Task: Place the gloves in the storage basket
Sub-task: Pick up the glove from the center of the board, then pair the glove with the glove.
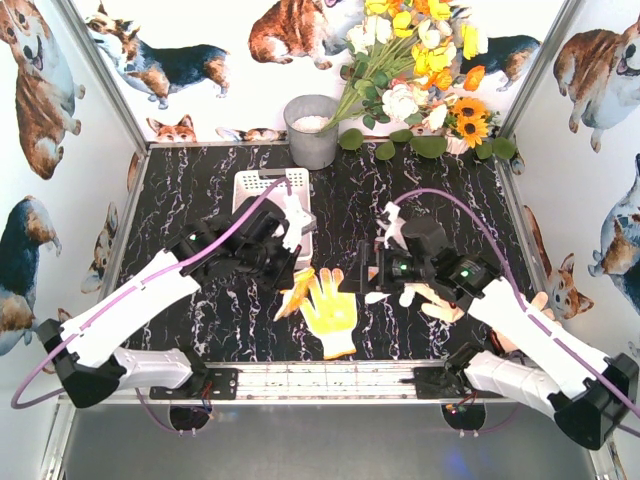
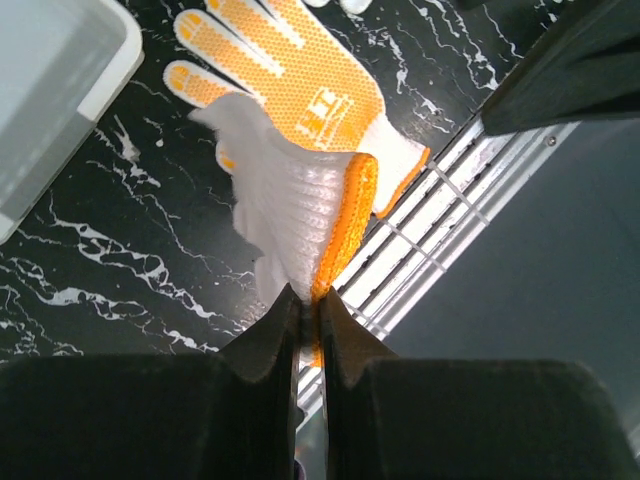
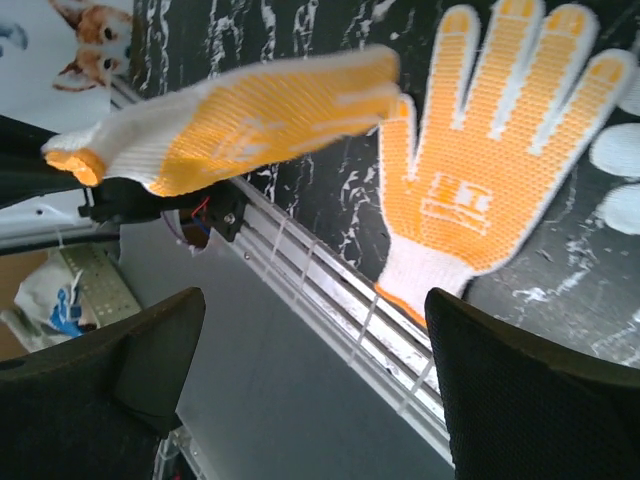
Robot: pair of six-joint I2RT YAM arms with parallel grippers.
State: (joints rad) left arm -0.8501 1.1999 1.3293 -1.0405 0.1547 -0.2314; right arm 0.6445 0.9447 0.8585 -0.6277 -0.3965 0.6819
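My left gripper [image 2: 310,300] is shut on the orange cuff edge of a white knit glove [image 2: 290,210], which hangs from it above the table. From above, that gripper [image 1: 285,265] and its glove [image 1: 298,288] are just in front of the white storage basket [image 1: 245,180]. Another glove [image 1: 330,312] lies flat, orange-yellow palm up, near the front rail; it is also in the left wrist view [image 2: 290,80] and the right wrist view [image 3: 490,150]. My right gripper [image 3: 310,370] is open and empty, beside it on the right [image 1: 365,280]. More pale gloves [image 1: 432,300] lie under the right arm.
A grey metal bucket [image 1: 312,130] stands behind the basket, with a bunch of flowers [image 1: 420,70] at the back right. An aluminium rail [image 1: 320,375] runs along the table's front edge. A basket corner [image 2: 60,100] shows in the left wrist view.
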